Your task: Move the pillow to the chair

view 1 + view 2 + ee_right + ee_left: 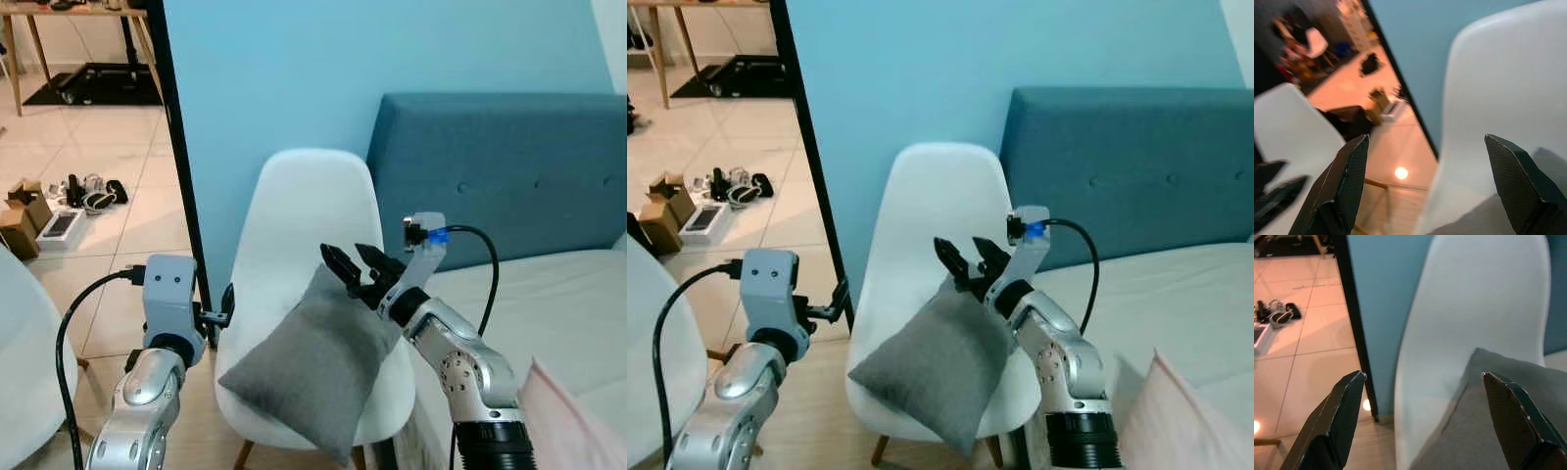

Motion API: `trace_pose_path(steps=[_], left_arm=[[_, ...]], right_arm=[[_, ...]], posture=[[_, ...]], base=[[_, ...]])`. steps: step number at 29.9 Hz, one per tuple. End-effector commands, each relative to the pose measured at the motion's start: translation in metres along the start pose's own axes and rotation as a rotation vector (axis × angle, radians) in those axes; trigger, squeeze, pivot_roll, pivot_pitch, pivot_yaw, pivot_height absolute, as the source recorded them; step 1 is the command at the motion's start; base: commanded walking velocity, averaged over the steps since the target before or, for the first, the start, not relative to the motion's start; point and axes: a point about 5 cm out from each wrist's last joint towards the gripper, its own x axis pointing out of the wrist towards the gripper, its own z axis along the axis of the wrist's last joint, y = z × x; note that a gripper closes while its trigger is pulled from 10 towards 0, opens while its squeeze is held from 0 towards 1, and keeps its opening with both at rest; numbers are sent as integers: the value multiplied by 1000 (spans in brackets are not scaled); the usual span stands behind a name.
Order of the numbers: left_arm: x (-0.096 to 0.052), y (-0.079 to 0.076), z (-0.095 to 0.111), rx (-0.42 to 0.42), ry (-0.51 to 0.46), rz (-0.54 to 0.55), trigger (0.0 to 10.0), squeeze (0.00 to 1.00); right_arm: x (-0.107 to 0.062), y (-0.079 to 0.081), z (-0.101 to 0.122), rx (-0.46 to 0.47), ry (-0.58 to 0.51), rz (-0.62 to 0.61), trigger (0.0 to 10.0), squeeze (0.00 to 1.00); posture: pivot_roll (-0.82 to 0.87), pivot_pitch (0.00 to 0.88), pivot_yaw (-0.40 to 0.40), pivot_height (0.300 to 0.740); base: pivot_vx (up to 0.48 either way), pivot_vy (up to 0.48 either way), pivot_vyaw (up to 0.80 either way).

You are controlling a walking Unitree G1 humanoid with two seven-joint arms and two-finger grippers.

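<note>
Grey pillow [318, 367] lies tilted on the white chair [299, 220] seat, one corner hanging past the front edge. My left gripper [1422, 418] waits spread wide beside the chair's left edge — my right gripper [355, 266], fingers parted, hovers just over the pillow's top corner.

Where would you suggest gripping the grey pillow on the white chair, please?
Probably the pillow's upper corner near the chair back, approached from the bed side: it sits raised and thin enough to pinch, and the right tool hovers open there.
</note>
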Motion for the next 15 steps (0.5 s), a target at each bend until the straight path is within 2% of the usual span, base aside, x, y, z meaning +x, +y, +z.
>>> trace_pose_path(steps=[1, 2, 4, 7, 11, 15], left_arm=[[-1, 2, -6, -2, 19, 12, 10000, 0], [-8, -7, -12, -24, 37, -16, 10000, 0], [-13, -12, -15, -33, 49, -28, 10000, 0], [-17, -12, -18, -45, 59, -18, 10000, 0], [-15, -10, -20, -60, 70, -5, 10000, 0], [-13, -11, -20, -49, 70, -17, 10000, 0]], right_arm=[[1, -3, 0, -15, -2, -23, 10000, 0], [-1, -5, -1, -32, -2, -37, 10000, 0], [-2, -5, -3, -38, 1, -42, 10000, 0], [-5, -4, -5, -40, 5, -45, 10000, 0], [-4, -6, -4, -34, 0, -58, 10000, 0], [-2, -7, -4, -38, -2, -65, 10000, 0]], posture=[[-62, 0, -104, 731], [-60, 0, -106, 740], [-58, 0, -107, 740], [-58, 0, -107, 740], [-59, 0, -106, 740], [-61, 0, -108, 740]], base=[[0, 0, 0], [0, 0, 0], [0, 0, 0], [0, 0, 0], [0, 0, 0], [-305, 0, 0]])
